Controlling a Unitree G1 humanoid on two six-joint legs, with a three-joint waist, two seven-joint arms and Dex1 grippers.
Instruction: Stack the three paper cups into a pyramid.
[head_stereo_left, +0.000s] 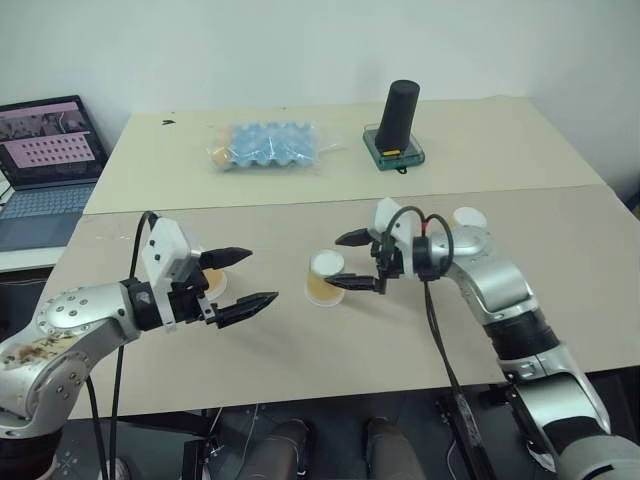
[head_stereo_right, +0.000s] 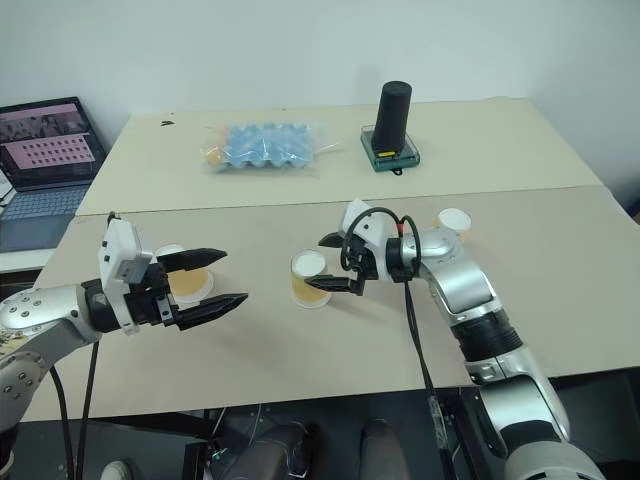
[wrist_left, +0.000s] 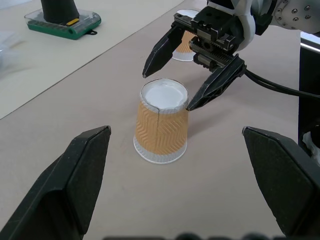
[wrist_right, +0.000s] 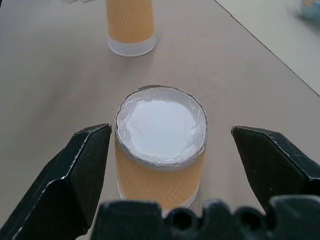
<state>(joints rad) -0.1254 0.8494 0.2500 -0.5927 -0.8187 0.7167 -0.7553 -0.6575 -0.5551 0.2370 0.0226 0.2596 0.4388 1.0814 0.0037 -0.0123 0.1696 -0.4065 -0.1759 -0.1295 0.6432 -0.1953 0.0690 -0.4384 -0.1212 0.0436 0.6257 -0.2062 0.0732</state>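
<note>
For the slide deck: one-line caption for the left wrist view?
Right gripper open around an upside-down cup on the table, seen between the open left fingers.

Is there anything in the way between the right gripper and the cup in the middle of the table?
Nothing visible. The right gripper is open with its fingers on either side of the middle cup, which stands upside down on the table. Only bare table surrounds it.

Left cup (head_stereo_left: 213, 281) half hidden behind left end effector (head_stereo_left: 245, 277); laptop (head_stereo_left: 45, 160) cropped.
</note>
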